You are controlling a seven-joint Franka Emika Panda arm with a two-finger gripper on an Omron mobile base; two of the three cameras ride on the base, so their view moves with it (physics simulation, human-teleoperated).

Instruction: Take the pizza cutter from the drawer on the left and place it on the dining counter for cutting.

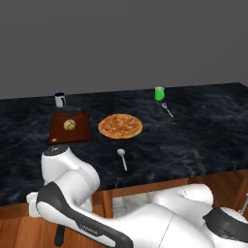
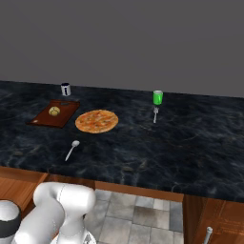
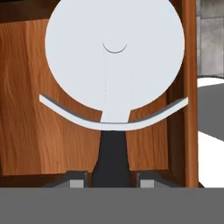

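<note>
**Pizza cutter pinched in the gripper, low in front of the wood**

In the hand view the gripper (image 3: 113, 180) is pinching the dark handle of the pizza cutter (image 3: 114, 57): the two finger tips stand on either side of the handle at the bottom of the view, close against it. The cutter's pale round wheel rises straight above the handle, with a curved pale guard just below the wheel. Behind the cutter lies a flat panel of reddish-brown wood (image 3: 26, 109) with a raised wooden edge on the right side of the view; whether this is the drawer cannot be told. Grey floor tiles (image 3: 212, 39) show past that edge.

In the base views the white arm (image 1: 121, 218) bends low in front of the desk. The dining counter (image 1: 203, 131), the black veined desk, stretches across beyond it. Nearest its front edge lies a white spoon (image 1: 122, 158). Further in sits a pizza (image 1: 120, 126), and just beside it on the left a brown cutting board (image 1: 80, 130) carrying a small yellowish round thing (image 1: 69, 125). Behind the board stands a white mug with dark markings (image 1: 60, 99). Toward the far right stands a green cup (image 1: 159, 93), with a silver fork (image 1: 167, 109) lying just in front of it. A plain grey wall (image 1: 121, 38) closes the scene behind the desk.
</note>
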